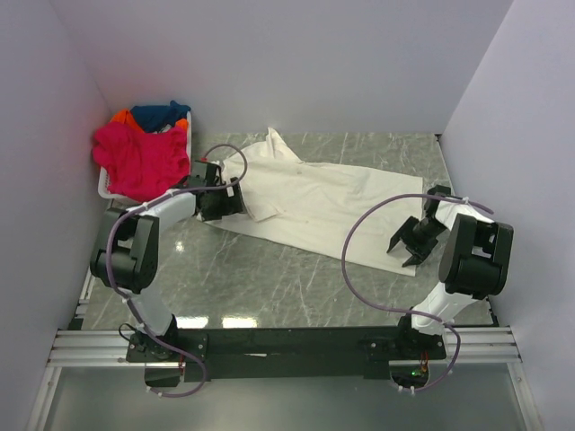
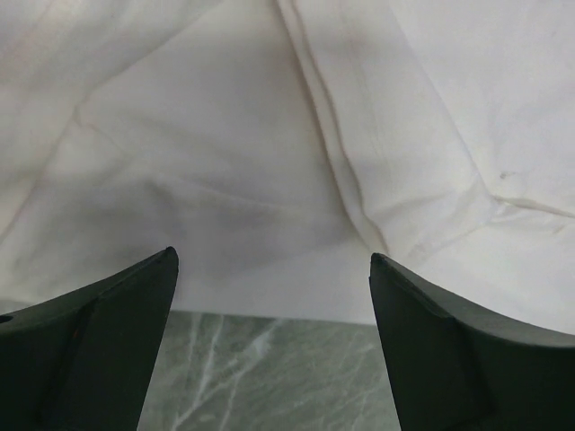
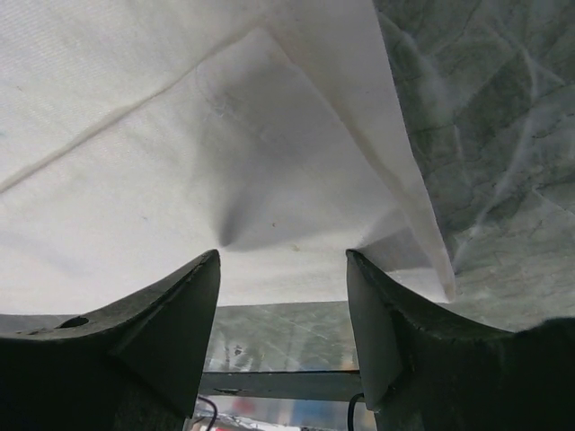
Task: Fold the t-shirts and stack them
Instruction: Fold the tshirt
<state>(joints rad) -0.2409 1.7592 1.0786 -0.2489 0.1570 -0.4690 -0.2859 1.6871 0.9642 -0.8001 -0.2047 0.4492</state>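
A large cream t-shirt lies spread flat across the middle of the table, one sleeve toward the back. My left gripper is low at its left end. In the left wrist view that gripper is wide open, the cream cloth just ahead of its tips and bare table between the fingers. My right gripper is at the shirt's near right corner. In the right wrist view it stands open astride the edge of the cloth. Pink, dark blue and orange t-shirts sit heaped in the basket.
The white plastic basket stands at the back left against the wall. Grey-green marble tabletop shows in front of the cream shirt. White walls close in the left, back and right sides. The black base rail runs along the near edge.
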